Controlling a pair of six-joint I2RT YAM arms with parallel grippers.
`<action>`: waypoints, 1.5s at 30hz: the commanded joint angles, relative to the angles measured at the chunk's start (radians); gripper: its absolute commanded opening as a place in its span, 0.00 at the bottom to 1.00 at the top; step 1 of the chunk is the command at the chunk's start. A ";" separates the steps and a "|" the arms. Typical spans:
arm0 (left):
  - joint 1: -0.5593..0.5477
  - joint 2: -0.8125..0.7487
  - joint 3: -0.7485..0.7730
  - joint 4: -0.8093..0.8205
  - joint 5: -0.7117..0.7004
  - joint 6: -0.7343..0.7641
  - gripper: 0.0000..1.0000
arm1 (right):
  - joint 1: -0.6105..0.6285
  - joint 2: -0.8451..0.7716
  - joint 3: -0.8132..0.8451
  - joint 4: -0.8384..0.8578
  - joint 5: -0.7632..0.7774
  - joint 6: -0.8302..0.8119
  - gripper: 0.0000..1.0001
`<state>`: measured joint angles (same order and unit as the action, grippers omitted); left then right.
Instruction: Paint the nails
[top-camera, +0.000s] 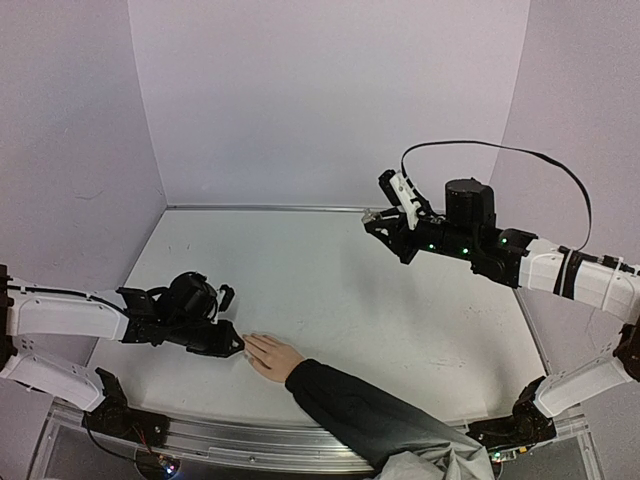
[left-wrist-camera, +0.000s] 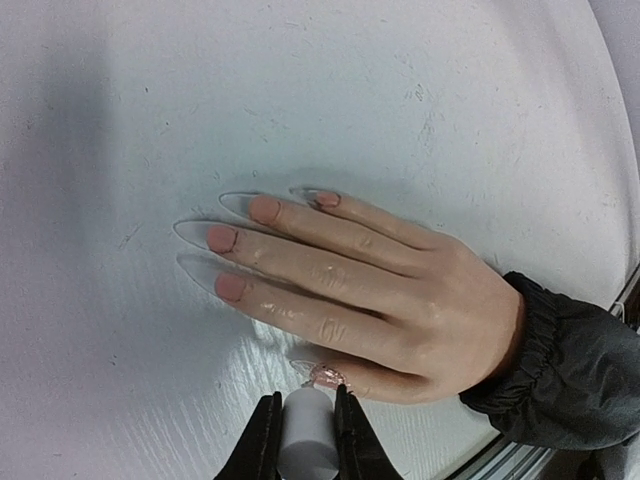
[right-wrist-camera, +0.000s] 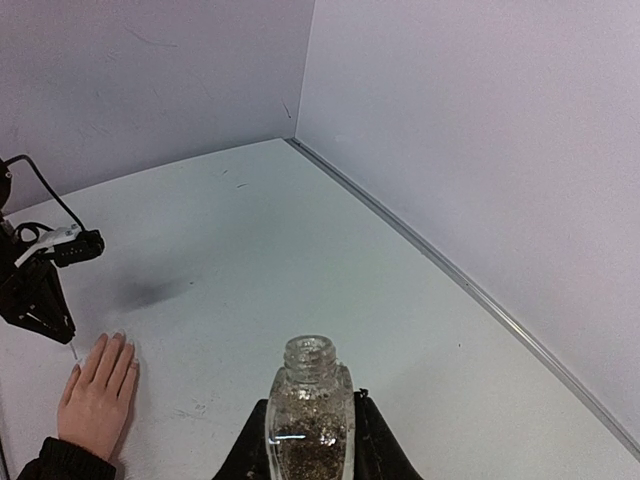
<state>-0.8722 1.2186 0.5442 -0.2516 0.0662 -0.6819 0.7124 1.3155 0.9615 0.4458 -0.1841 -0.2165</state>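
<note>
A dark sleeve (top-camera: 370, 415) reaches in over the near edge of the surface (top-camera: 330, 280); its human hand (left-wrist-camera: 400, 300) lies flat, palm down, with the nails (left-wrist-camera: 222, 238) pink at the fingertips; just beside the thumb, the left hand (left-wrist-camera: 305, 425) is clamped on a white cap (left-wrist-camera: 305, 445), its tip at the glittery thumbnail (left-wrist-camera: 325, 377); well beyond the human hand, off to the right, the right hand (right-wrist-camera: 310, 455) is raised off the surface, closed tight around an uncapped glass bottle (right-wrist-camera: 310, 400) of glitter.

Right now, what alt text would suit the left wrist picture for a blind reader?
A human hand lies flat on a white table, long nails pointing left. Below it, the left gripper holds a white cylinder by the glittery thumbnail.
</note>
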 joint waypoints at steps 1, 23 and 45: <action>-0.007 0.010 0.046 0.047 0.051 0.016 0.00 | 0.004 -0.035 0.017 0.063 -0.014 -0.001 0.00; -0.011 0.061 0.019 0.088 0.006 -0.014 0.00 | 0.004 -0.026 0.016 0.068 -0.007 0.000 0.00; 0.001 -0.180 0.030 -0.173 -0.176 -0.020 0.00 | 0.004 -0.016 0.023 0.071 -0.019 0.003 0.00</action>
<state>-0.8764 1.1728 0.5426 -0.2970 -0.0341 -0.7067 0.7124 1.3151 0.9615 0.4465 -0.1867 -0.2161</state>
